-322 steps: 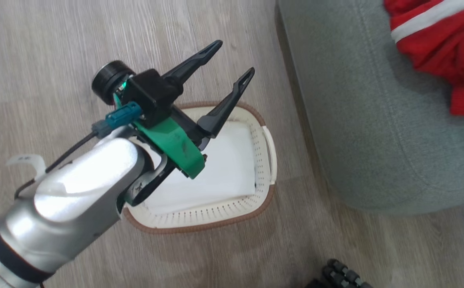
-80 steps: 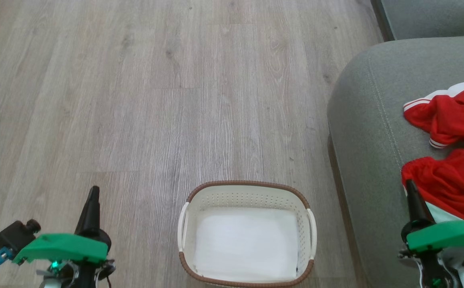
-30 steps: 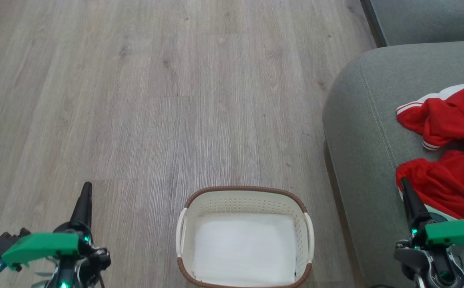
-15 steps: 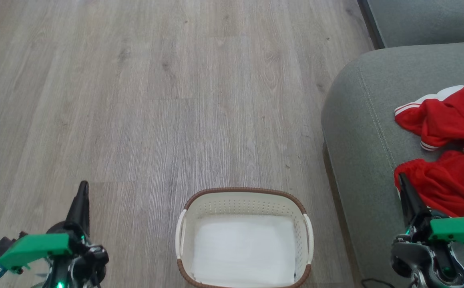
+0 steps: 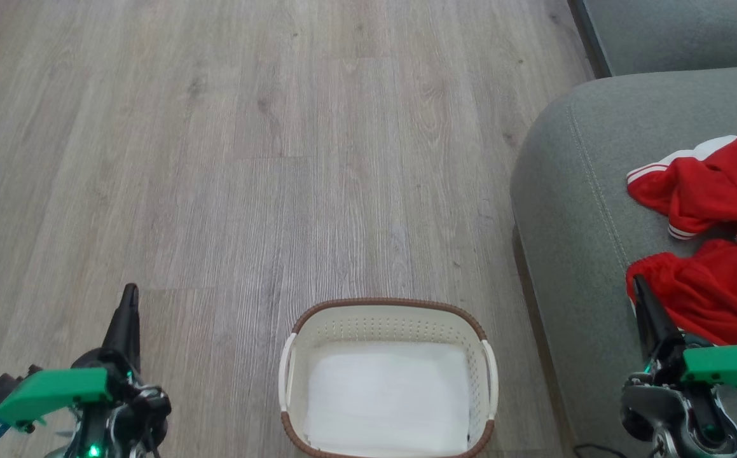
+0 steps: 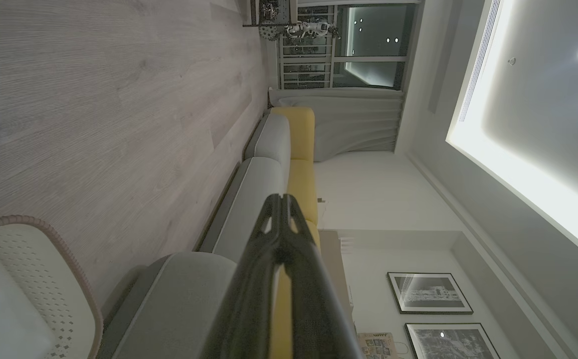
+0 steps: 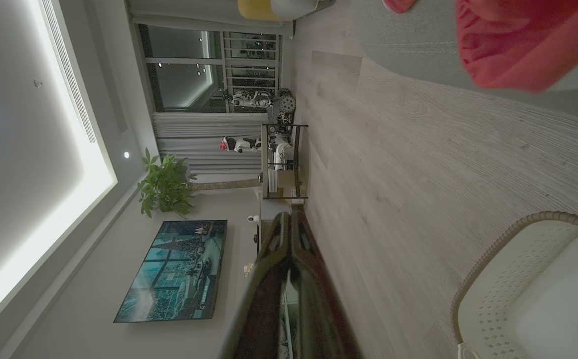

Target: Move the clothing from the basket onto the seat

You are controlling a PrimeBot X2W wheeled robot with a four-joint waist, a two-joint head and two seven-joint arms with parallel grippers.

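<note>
Red soft sports garments with white trim point(image 5: 718, 299) lie crumpled on the large grey-green fabric sofa cushion point(image 5: 571, 210) at your right. The small oval cream-white plastic basket with a brown rim point(image 5: 387, 304) stands on the pale wood-plank floor point(image 5: 247, 159) near you, just left of that cushion, holding a flat white liner sheet point(image 5: 387, 394). Your left gripper point(image 5: 130, 291) and right gripper point(image 5: 639, 286) both have their fingers pressed together, pinching nothing.
</note>
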